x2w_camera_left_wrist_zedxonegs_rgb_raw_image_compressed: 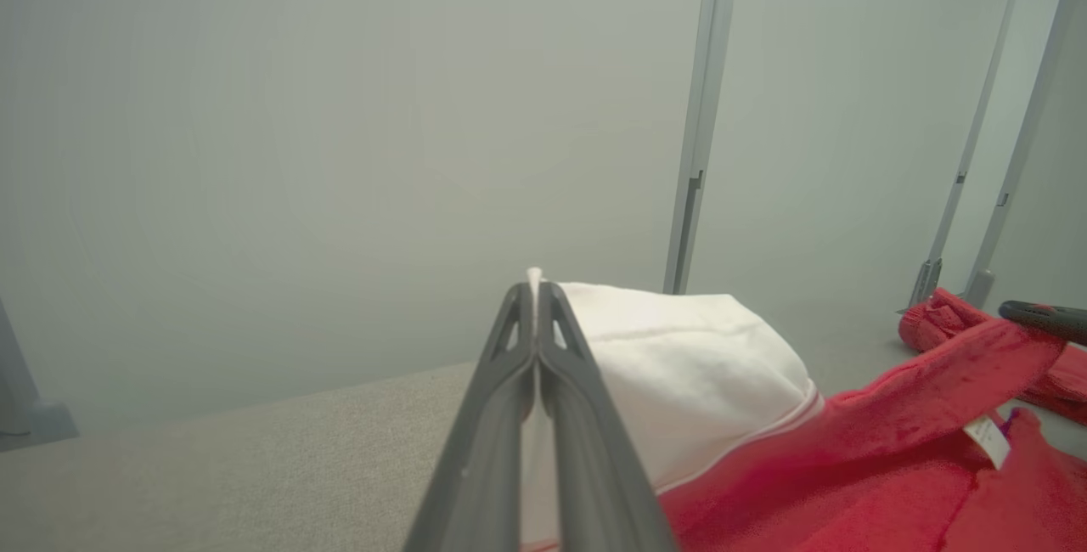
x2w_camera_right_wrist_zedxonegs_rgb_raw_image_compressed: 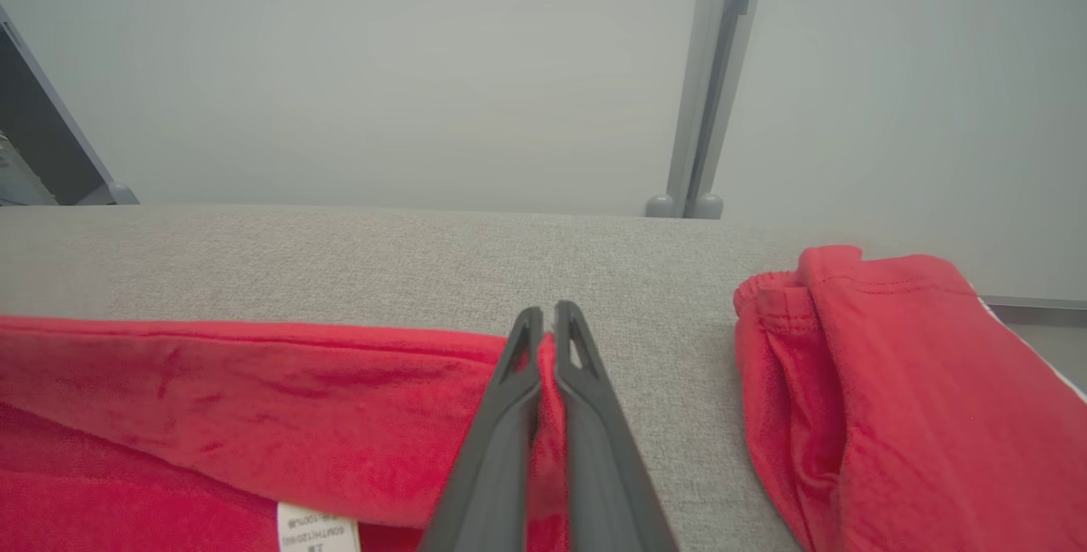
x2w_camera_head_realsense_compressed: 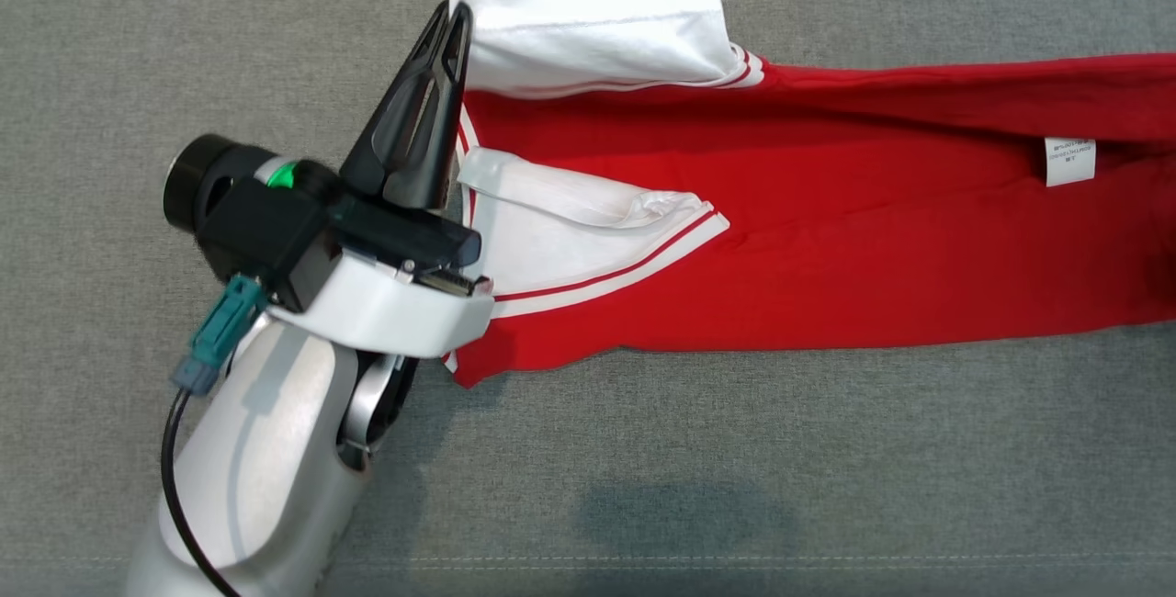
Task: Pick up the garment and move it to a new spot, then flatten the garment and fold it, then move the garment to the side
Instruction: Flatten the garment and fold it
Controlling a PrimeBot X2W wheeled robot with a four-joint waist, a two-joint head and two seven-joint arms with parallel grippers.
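Grey fabric surface (x2w_camera_head_realsense_compressed: 735,468) bears the garment (x2w_camera_head_realsense_compressed: 873,239) and a separate red cloth (x2w_camera_right_wrist_zedxonegs_rgb_raw_image_compressed: 892,382)

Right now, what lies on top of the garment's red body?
A white sleeve with red-striped cuff lies folded over the red body, and a white care label sits further right. The cloth beneath the sleeve is covered; the left gripper hides the sleeve's left end.

L gripper (x2w_camera_left_wrist_zedxonegs_rgb_raw_image_compressed: 537,290) clamped, garment (x2w_camera_left_wrist_zedxonegs_rgb_raw_image_compressed: 849,459) sleeve pinched
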